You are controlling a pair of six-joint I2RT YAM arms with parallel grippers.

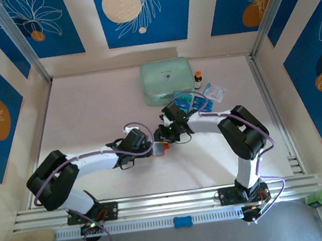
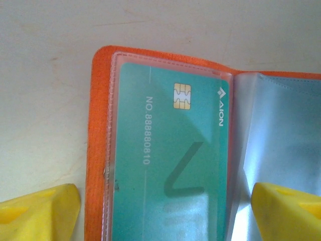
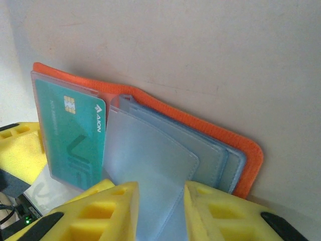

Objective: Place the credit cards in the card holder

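The orange card holder (image 1: pixel 162 149) lies open on the table between both grippers. In the left wrist view one teal credit card (image 2: pixel 170 150) sits inside the clear sleeve on the left page of the card holder (image 2: pixel 96 150). My left gripper (image 2: pixel 165 216) is open, its yellow fingers (image 2: pixel 40 213) wide on either side of that page and apart from it. My right gripper (image 3: pixel 161 211) is partly open, with a loose clear sleeve (image 3: pixel 150 155) of the card holder (image 3: pixel 220 133) standing in the gap. More credit cards (image 1: pixel 192 102) lie further back on the right.
A mint-green zip case (image 1: pixel 167 80) lies at the back centre. Beside it are a small bottle (image 1: pixel 197 80) and a white-and-blue packet (image 1: pixel 215 91). Metal rails (image 1: pixel 268 103) edge the table at the sides and front.
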